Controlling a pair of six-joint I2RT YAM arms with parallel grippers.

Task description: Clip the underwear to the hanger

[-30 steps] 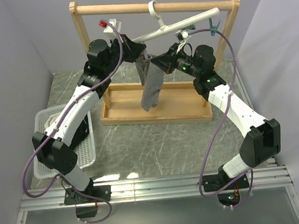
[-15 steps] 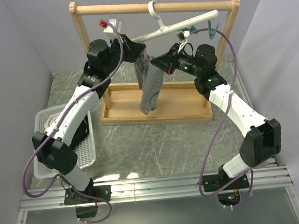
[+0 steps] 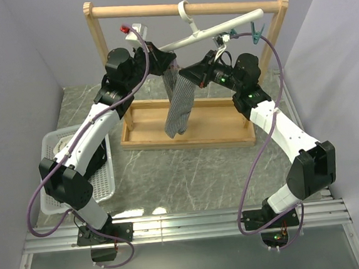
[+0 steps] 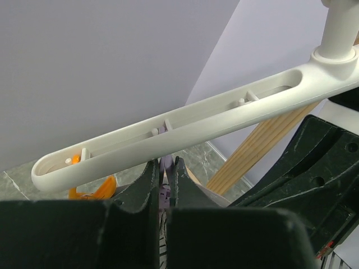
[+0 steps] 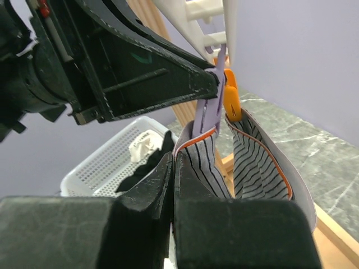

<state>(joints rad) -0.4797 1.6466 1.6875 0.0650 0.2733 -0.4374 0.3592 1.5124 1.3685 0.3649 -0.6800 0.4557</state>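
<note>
The white hanger [image 3: 217, 30] hangs tilted by its hook from the wooden rod. It also shows as a slotted bar in the left wrist view [image 4: 196, 120]. My left gripper [image 3: 171, 62] is shut on the purple clip [image 4: 166, 169] under the bar, with an orange clip [image 4: 92, 189] beside it. My right gripper [image 3: 186, 77] is shut on the waistband of the grey striped underwear [image 3: 178, 106]. It holds the waistband edge up at the purple clip's [image 5: 208, 112] lower end. The rest of the underwear [image 5: 255, 165] hangs down over the tray.
The big wooden frame [image 3: 99, 47] stands on a wooden tray base [image 3: 219, 123] at the back. A teal clip [image 3: 257, 34] dangles at the hanger's right end. A white basket [image 3: 54, 177] with a black garment and whitish cloth sits at the left.
My right gripper has stayed almost still with the underwear's waistband, close to the left gripper. The underwear's hanging end has shifted slightly left.
</note>
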